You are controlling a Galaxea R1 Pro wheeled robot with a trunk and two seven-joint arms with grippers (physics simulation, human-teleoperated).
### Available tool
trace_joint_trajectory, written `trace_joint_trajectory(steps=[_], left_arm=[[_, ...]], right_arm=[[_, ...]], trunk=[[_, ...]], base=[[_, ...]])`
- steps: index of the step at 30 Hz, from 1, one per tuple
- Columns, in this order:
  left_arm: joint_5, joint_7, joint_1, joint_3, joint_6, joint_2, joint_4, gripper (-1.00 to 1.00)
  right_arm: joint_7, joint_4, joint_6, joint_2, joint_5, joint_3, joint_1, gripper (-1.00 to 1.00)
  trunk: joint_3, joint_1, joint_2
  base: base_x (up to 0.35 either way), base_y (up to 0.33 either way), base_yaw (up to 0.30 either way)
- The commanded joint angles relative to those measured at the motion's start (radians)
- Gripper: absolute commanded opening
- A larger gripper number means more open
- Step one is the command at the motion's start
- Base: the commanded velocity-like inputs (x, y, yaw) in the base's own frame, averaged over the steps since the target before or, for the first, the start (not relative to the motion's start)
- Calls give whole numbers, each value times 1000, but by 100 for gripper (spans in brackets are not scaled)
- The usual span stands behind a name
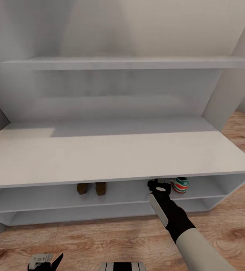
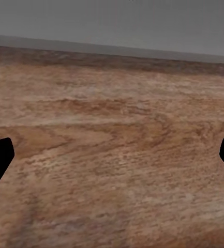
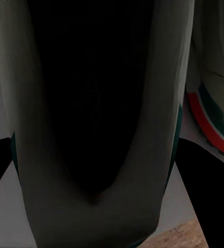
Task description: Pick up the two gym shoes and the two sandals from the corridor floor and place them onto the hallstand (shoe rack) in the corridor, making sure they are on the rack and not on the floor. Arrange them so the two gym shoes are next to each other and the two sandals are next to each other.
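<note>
Right wrist view looks straight into a gym shoe's dark opening between the right pincer's two fingers, which appear closed on it; the second gym shoe sits just beside it. From the head view, that pincer reaches under the tabletop into the hallstand's upper shelf, with the two sandals farther along the same shelf. Releasing too near the shelf lip could tip the shoe onto the corridor floor. The left pincer hangs open over bare floor.

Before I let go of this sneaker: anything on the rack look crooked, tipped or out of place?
Nothing stands out. The two sandals sit side by side on the hallstand's upper shelf. One gym shoe rests on the same shelf to the right. The right gripper reaches in beside it, with the second gym shoe at its fingers, next to the first.
</note>
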Motion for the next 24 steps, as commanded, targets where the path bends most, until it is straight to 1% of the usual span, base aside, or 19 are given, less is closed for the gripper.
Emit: trace_joint_trajectory(steps=[1,3,4,14,16,24], left_arm=[[7,-9,-1,3,2,0,1,100],[7,-9,-1,3,2,0,1,100],[7,-9,-1,3,2,0,1,100],[7,-9,-1,3,2,0,1,100],[7,-9,-1,3,2,0,1,100],[7,-9,-1,3,2,1,1,100]], right_arm=[[-8,-1,4,-1,-6,3,-1,-100],[-8,-1,4,-1,-6,3,-1,-100],[-8,-1,4,-1,-6,3,-1,100],[-9,-2,4,-1,-6,3,-1,100],[-8,-1,4,-1,-6,3,-1,100],[-8,-1,4,-1,-6,3,-1,100]], trunk=[[-1,0,0],[-1,0,0],[-1,0,0],[-1,0,0],[-1,0,0],[-1,0,0]], base=[[2,-1,0],[1,-1,0],[0,0,0],[-1,0,0],[-101,0,0],[-278,0,0]])
